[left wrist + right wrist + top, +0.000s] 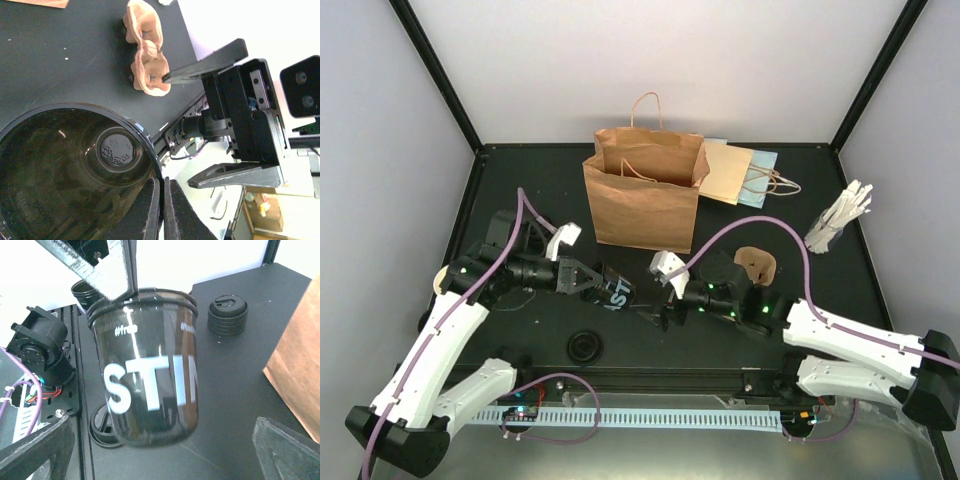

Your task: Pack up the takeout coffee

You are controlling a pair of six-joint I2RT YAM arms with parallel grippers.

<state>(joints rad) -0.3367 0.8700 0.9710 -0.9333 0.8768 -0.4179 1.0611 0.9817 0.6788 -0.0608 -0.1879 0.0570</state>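
The cup I see is glossy black with white letters "STI" [616, 292], not cream-white. My left gripper [586, 280] is shut on its rim and holds it tilted on its side above the table. In the left wrist view the fingers [150, 210] pinch the rim, with the cup's inside [75, 170] to their left. In the right wrist view the cup [150, 375] hangs between my right gripper's open jaws [160, 455]. The right gripper [660, 312] is open, just right of the cup's base and not touching it. A second dark cup rim [82, 290] shows behind.
An open brown paper bag [645, 195] stands at the back centre, with flat tan and light blue bags lying to its right. A brown pulp carrier [757, 265] lies at the right. A black lid [585, 346] lies near the front. A lid stack [227, 315] and a holder of stirrers [840, 222] stand on the table.
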